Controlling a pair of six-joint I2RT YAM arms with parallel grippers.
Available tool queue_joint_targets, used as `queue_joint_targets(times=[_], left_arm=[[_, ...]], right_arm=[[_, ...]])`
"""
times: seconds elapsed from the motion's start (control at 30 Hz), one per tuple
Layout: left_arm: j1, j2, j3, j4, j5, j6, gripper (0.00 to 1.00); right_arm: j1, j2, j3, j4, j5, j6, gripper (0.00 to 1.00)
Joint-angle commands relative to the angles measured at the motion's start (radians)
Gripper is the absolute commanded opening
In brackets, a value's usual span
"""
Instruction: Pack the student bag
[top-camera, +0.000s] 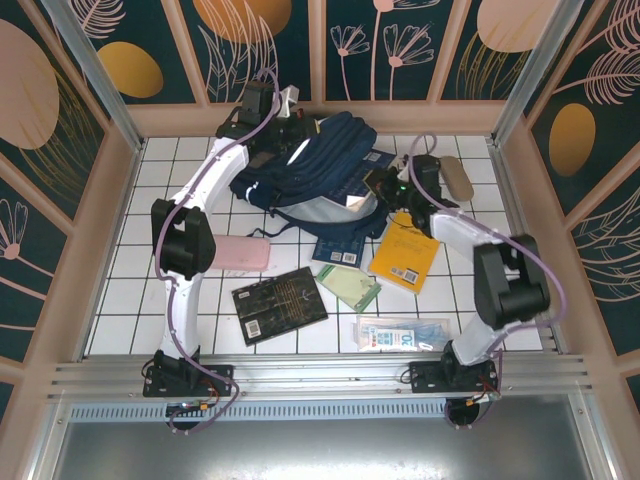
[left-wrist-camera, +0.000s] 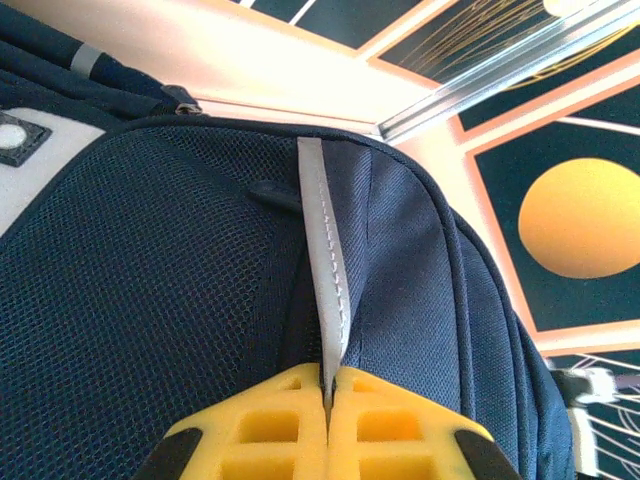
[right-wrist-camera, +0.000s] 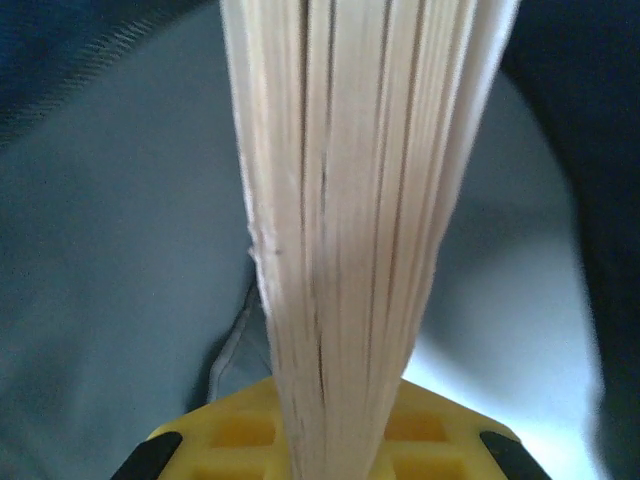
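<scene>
Working at the bag (top-camera: 315, 160), slumped at 12 o'clock on the table (top-camera: 130, 300), hard against the back wall. Pinching the bag's white stripe (left-wrist-camera: 322, 230) with the left gripper (left-wrist-camera: 328, 385), jaws pressed flat together on the strip with no gap showing (most likely lifting the top panel, so propping the mouth open and stopping the soft fabric from sliding away under a push).

Coming at the bag from its 3 o'clock side with the right gripper (top-camera: 378, 183), jaws narrow and clamping a book (right-wrist-camera: 350, 200) across its thickness, page edges facing the wrist camera. Pointing the book end-first at the pale grey lining (right-wrist-camera: 90, 250); judging by the lining on both sides of it, feeding it into the main compartment rather than a front pocket. Gripping near one end probably to leave most of the length free to go in.

Leaving for later, by the look of things: pouch (top-camera: 245, 253) at 9 o'clock, black book (top-camera: 280, 305) at 7, pad (top-camera: 348, 290) at 6, packet (top-camera: 400, 333) at 5, yellow book (top-camera: 405, 250) at 3, case (top-camera: 457, 177) at 2.

Needing next, probably, a deeper push before letting go. Risking the pages fanning or snagging on the mouth's lip.
</scene>
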Motion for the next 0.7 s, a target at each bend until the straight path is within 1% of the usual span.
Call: queue_joint_targets(times=[0.0, 0.07, 0.1, 0.2, 0.3, 0.33, 0.37, 0.4, 0.43, 0.5, 0.57, 0.67], left_arm=[[0.013, -0.074, 0.006, 0.152, 0.038, -0.056, 0.00], [0.012, -0.071, -0.002, 0.169, 0.048, -0.074, 0.00], [0.014, -0.068, -0.004, 0.179, 0.052, -0.086, 0.00], [0.016, -0.064, -0.012, 0.199, 0.056, -0.108, 0.00], [0.025, -0.064, -0.026, 0.227, 0.062, -0.145, 0.00], [0.032, -0.064, -0.035, 0.241, 0.067, -0.161, 0.00], [0.037, -0.064, -0.042, 0.252, 0.070, -0.172, 0.00], [0.044, -0.067, -0.048, 0.259, 0.073, -0.181, 0.00], [0.052, -0.068, -0.052, 0.261, 0.073, -0.187, 0.00], [0.068, -0.073, -0.059, 0.266, 0.071, -0.192, 0.00], [0.083, -0.078, -0.067, 0.276, 0.072, -0.203, 0.00], [0.103, -0.084, -0.070, 0.282, 0.066, -0.212, 0.00]], right_arm=[[0.039, 0.108, 0.070, 0.285, 0.018, 0.110, 0.00], [0.055, 0.202, 0.127, 0.354, 0.042, 0.157, 0.00], [0.065, 0.264, 0.184, 0.351, 0.039, 0.165, 0.00], [0.108, 0.443, 0.404, 0.258, 0.025, 0.155, 0.04], [0.150, 0.588, 0.592, 0.168, 0.044, 0.155, 0.07], [0.163, 0.627, 0.645, 0.136, 0.059, 0.155, 0.11], [0.169, 0.656, 0.686, 0.117, 0.066, 0.155, 0.20], [0.176, 0.686, 0.737, 0.095, 0.066, 0.151, 0.37], [0.180, 0.708, 0.783, 0.046, 0.074, 0.141, 0.50], [0.182, 0.707, 0.817, -0.025, 0.104, 0.109, 0.64], [0.180, 0.678, 0.804, -0.057, 0.127, 0.073, 0.72], [0.176, 0.627, 0.771, -0.103, 0.129, 0.016, 0.75]])
